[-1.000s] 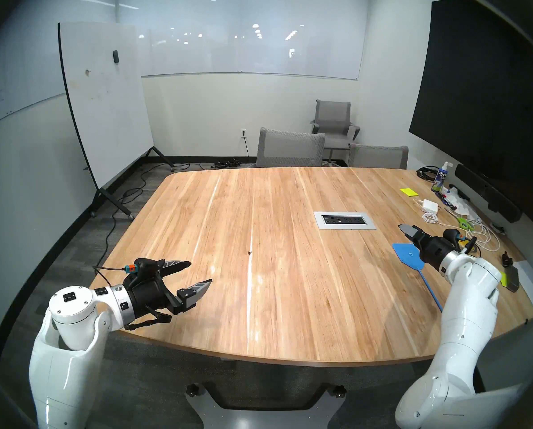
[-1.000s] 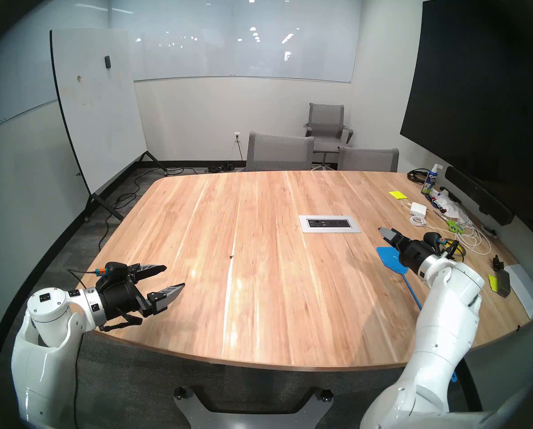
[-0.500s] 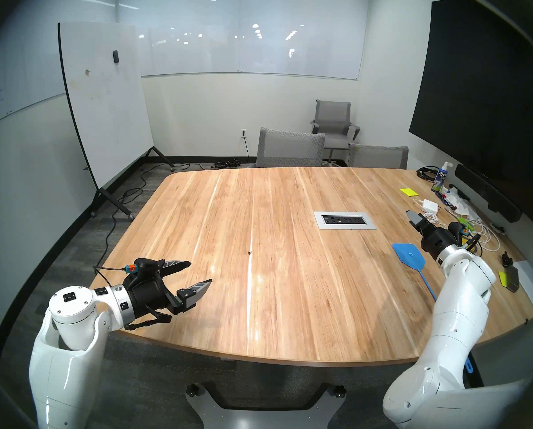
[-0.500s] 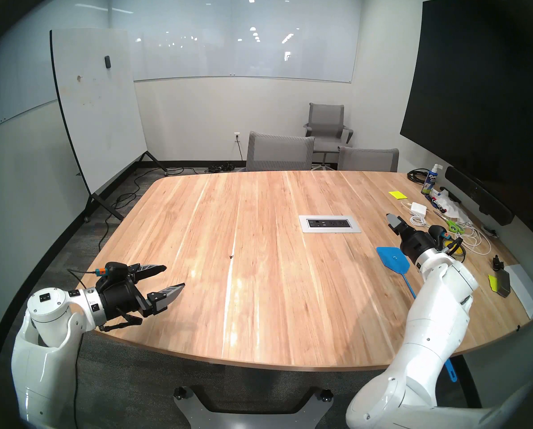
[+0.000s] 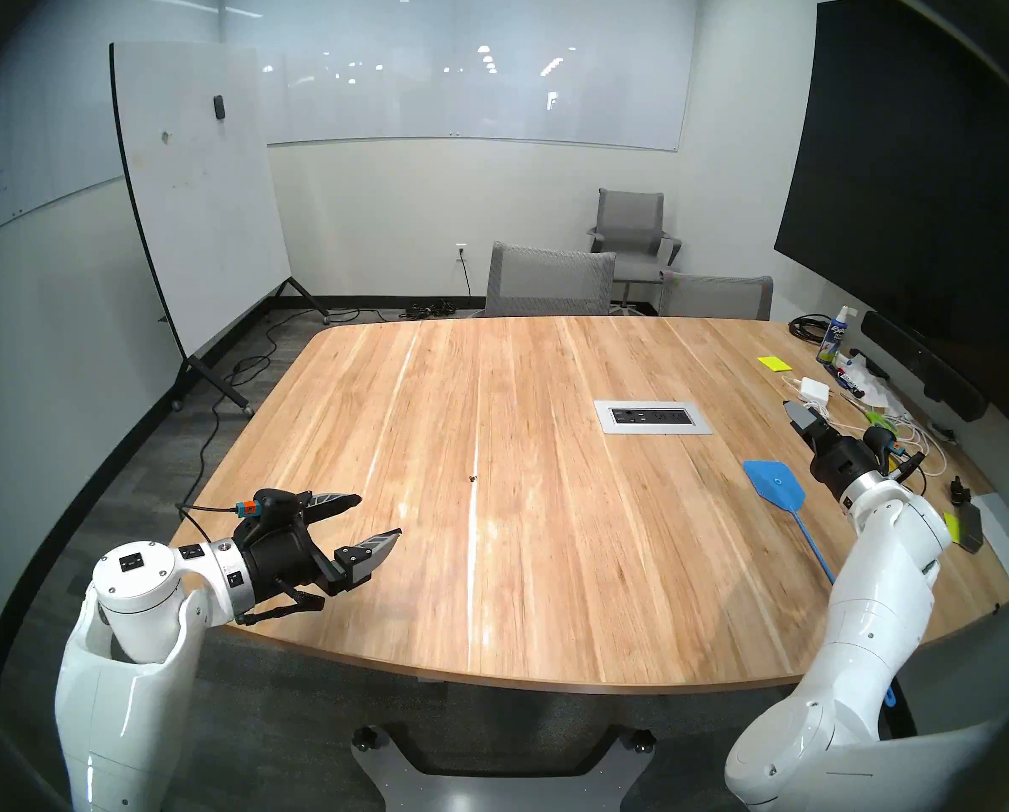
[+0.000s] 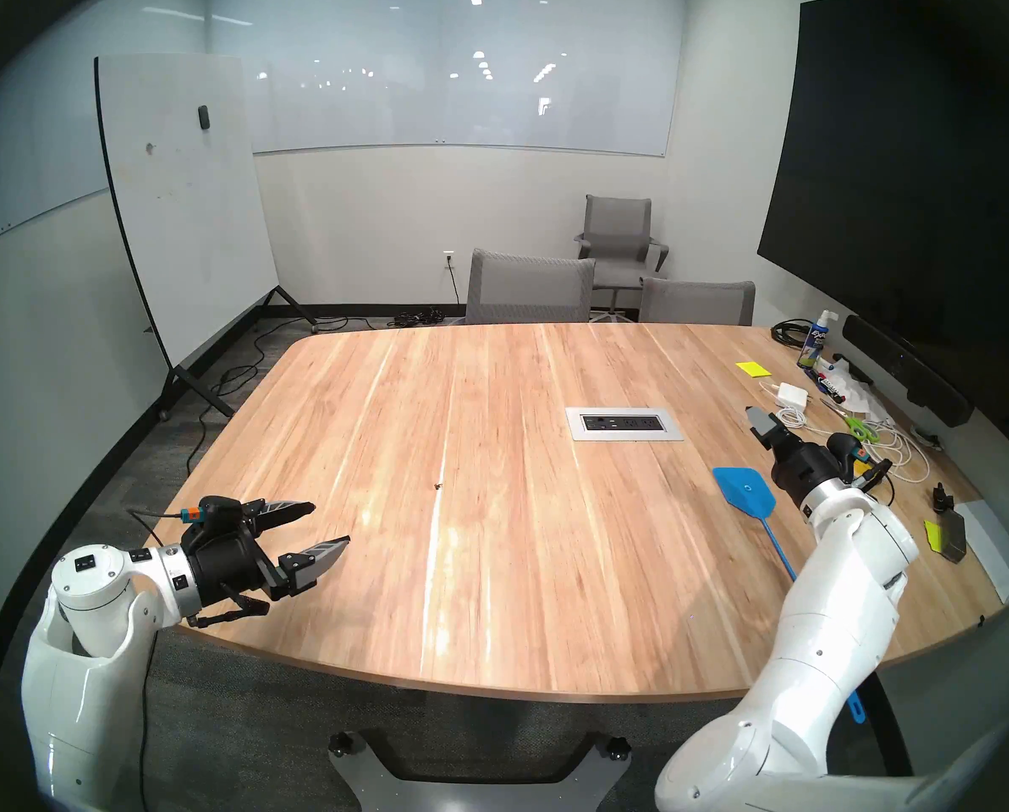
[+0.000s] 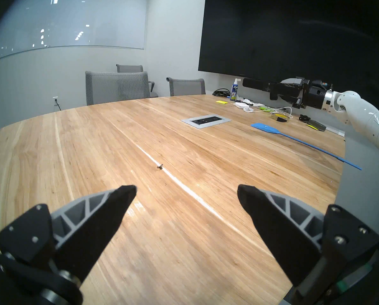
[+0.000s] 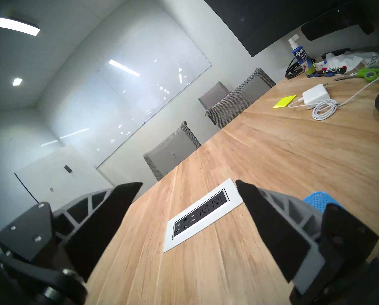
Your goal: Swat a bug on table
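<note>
Tiny leggy bug (image 5: 474,478) on glossy wood-plank table (image 5: 549,559).

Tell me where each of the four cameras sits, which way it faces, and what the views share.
Head stereo left: high, looking down the table; both arms show.
Head stereo right: nearly identical.
Left wrist: low over the table, facing the bug; left gripper open.
Right wrist: tilted, facing the outlet panel; right gripper open.
Shared: both wrists see the blue fly swatter.
</note>
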You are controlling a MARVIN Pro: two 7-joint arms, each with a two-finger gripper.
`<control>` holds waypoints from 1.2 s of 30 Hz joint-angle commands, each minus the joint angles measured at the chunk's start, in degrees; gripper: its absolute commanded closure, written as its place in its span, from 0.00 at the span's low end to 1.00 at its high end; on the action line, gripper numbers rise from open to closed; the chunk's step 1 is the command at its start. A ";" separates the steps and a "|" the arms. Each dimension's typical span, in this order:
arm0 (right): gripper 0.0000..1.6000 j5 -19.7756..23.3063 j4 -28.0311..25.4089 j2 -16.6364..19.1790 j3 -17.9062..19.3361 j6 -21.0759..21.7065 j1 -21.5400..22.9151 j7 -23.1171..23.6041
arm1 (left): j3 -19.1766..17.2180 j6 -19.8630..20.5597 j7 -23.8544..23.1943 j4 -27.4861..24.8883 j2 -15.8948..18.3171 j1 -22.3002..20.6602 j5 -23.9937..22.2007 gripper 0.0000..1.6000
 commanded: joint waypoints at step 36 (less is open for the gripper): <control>0.00 1.77 -11.63 1.46 9.80 6.60 -14.28 11.23 | -0.12 0.16 -0.20 -0.88 -0.04 -0.08 0.14 0.00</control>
